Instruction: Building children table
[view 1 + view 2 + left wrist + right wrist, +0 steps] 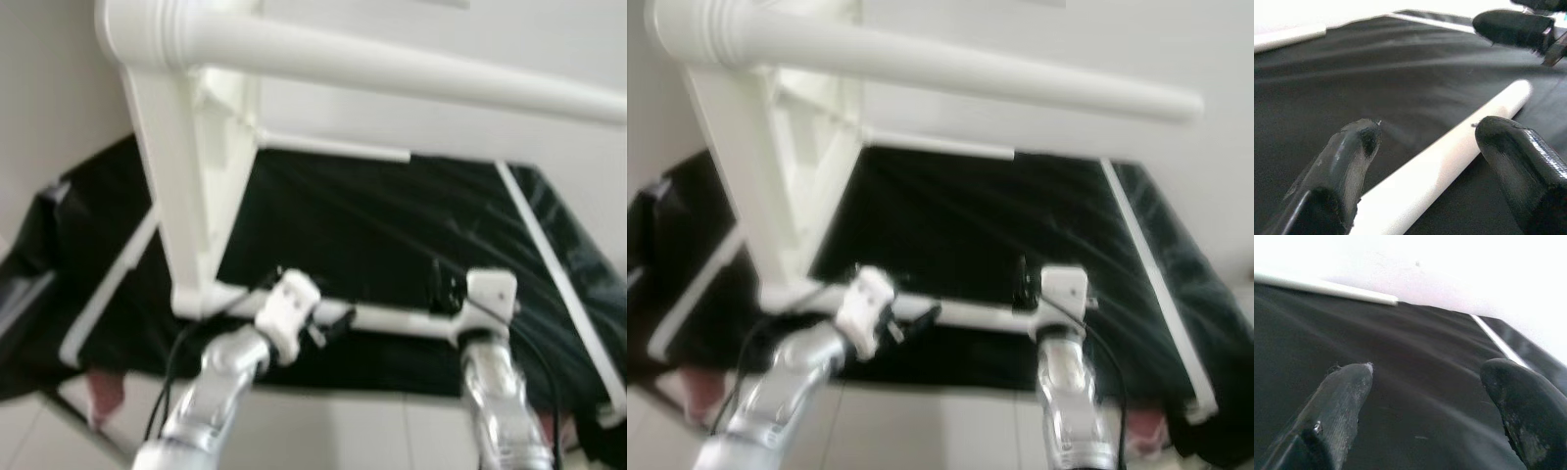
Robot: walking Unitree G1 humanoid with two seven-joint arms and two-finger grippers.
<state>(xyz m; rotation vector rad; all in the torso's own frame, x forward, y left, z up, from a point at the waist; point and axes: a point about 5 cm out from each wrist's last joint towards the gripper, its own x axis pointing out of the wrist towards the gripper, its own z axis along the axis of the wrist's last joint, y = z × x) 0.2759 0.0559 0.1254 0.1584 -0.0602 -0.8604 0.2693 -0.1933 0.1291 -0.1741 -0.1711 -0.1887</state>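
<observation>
A white children's table frame [191,166] stands tipped on a black sheet [372,225], and one round leg [392,69] reaches across the top of the head views. Another leg of the frame lies on the sheet near its front edge. My left gripper [1425,147] is open, one finger on each side of that leg [1449,156], not clamped on it. My right gripper [1425,382] is open just above the sheet at that leg's right end [446,289], holding nothing.
Another leg of the table lies on the sheet at the back [338,147], and thin white rails lie at the right [549,250] and the left [108,289]. A pale wall [470,39] rises behind. Light floor tiles [333,431] run in front of the sheet.
</observation>
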